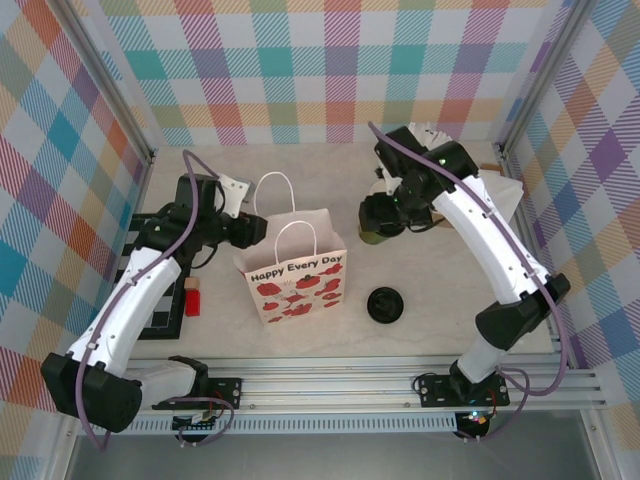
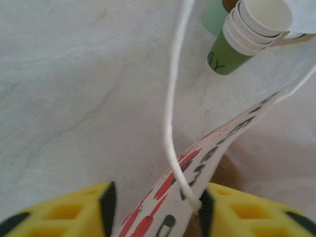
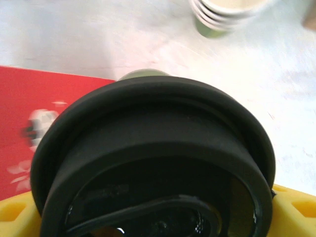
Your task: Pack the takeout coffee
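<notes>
R fingers [image 3: 296, 210] are closed on the takeout coffee [image 1: 379, 236], w/ its black lid [image 3: 148, 123] btwn them. L fingers [image 2: 64, 212] sit narrow w/ the paper bag [image 2: 197, 168] rim btwn them; we can't tell if they pinch it. We judge the cup light, thin-walled and easy to crush. The lid prob pops if squeezed high, so we'd grip mid-wall, gently, upright. A stack of cups [image 2: 247, 29] lies beyond the L fingertips.
</notes>
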Controlling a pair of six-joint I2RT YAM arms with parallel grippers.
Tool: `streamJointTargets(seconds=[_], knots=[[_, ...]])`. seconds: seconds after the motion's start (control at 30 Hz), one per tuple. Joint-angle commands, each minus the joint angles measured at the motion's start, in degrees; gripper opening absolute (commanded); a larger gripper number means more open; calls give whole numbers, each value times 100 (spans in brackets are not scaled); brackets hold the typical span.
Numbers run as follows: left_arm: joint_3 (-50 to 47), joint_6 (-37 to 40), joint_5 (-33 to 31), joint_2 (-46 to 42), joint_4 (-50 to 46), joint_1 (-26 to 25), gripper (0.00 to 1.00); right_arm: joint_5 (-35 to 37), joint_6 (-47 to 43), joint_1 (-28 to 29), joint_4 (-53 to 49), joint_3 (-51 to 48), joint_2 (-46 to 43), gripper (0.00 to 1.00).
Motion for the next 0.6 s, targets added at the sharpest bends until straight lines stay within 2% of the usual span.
streamJointTargets(seconds=[0.0,0.1,0.17,0.3,0.43,0.57], knots=[[172,463,238,68,159,-83,26,-216,-589,62,-455,998,281,50],[315,1031,574,225,-38,-79,14,-377,-1073,139,-893,2208,710,49],[444,1470,845,390,-198,-78,9,-304,-1296,264,-1330,3005,1052,48],[848,1993,1119,796,-386,-74,4,1,-1348,523,-1055,3091,957,48],[1209,2288,1573,1055,-362,-74,4,-382,-1570,634,-645,3063,841,49],[1398,2494,1574,1165,-378,-70,5,-176,-1776,818,-671,2782,990,49]])
